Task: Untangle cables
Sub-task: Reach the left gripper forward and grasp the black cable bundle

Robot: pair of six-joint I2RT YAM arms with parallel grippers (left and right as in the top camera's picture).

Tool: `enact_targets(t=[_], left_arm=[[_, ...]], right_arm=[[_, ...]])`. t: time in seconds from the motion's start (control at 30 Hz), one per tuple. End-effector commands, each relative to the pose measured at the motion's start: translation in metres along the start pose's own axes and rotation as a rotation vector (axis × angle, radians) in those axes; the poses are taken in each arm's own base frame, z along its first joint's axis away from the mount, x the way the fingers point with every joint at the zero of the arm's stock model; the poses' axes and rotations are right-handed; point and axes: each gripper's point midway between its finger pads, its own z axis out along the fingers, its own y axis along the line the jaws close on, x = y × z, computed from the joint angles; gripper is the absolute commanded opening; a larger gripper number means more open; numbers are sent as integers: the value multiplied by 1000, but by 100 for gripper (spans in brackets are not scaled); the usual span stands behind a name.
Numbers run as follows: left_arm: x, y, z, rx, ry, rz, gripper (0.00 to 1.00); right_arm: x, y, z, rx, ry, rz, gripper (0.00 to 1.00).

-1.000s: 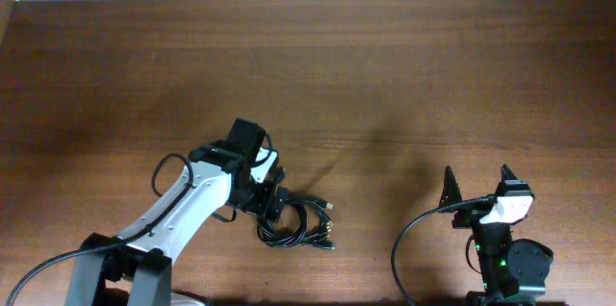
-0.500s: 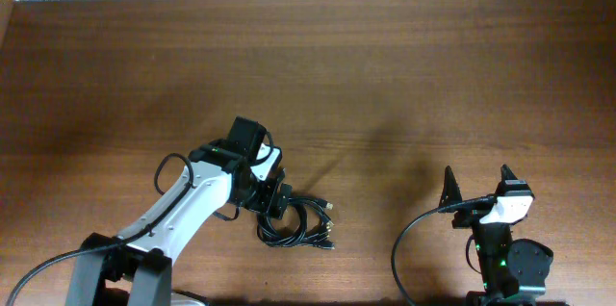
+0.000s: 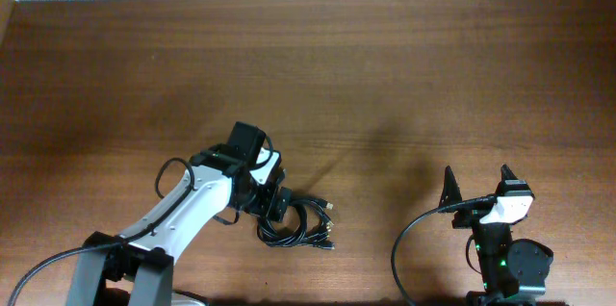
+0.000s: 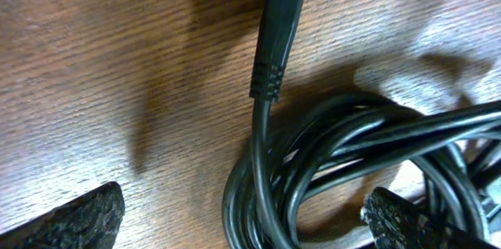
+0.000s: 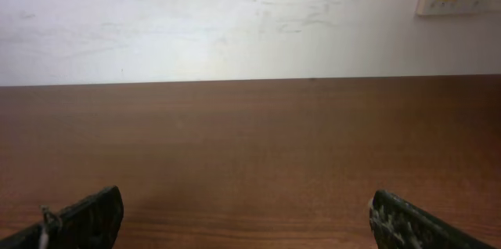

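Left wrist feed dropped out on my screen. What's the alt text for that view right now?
A tangled coil of thin black cables lies on the wooden table, close under the left gripper, whose open jaws straddle part of it. One cable's straight plug end runs from the coil toward the top of the picture.

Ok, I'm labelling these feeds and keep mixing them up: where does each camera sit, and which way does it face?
Overhead: fixed above, facing forward and down at the table; both arms show, left gripper at the coiled cables, right gripper well apart.
Left wrist: on the left arm, facing down, close on the cables; open fingertips in the bottom corners.
Right wrist: on the right arm, facing level across the table toward a white wall; its open fingertips show.
Shared: overhead and left wrist both see the cables.
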Motion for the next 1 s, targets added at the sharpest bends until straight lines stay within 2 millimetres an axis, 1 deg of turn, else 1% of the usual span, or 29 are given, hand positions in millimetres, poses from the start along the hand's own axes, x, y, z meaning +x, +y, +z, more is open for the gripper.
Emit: enact_targets(t=[0.0,0.17,0.33,0.47,0.57,0.6,0.63,0.7,0.73,0.77,0.8,0.83,0.97], left_arm=[[11,0,10,4,18,-10,100],[11,0,11,4,15,-9,99],[11,0,11,3,14,-9,96],[10,1,13,-1,6,-7,84],[11,3,13,-11,7,-8,64],[10,6,13,-28,6,-8,54],[10,8,13,-39,6,-8,48],[11,10,13,-50,7,-8,43],[11,10,13,-50,7,-8,38],[11,9,13,-49,6,-8,23],[10,9,13,-49,4,-8,15],[9,9,13,-49,2,-7,9],[6,9,13,-48,-13,-6,0]], right_arm=[[4,0,0,3,12,11,99],[4,0,0,3,12,11,99],[4,0,0,3,12,11,99],[4,0,0,3,12,11,99],[4,0,0,3,12,11,99],[4,0,0,3,12,11,99],[4,0,0,3,12,11,99],[4,0,0,3,12,11,99],[4,0,0,3,12,11,99],[4,0,0,3,12,11,99],[4,0,0,3,12,11,99],[4,0,0,3,12,11,99],[4,0,0,3,12,11,99]])
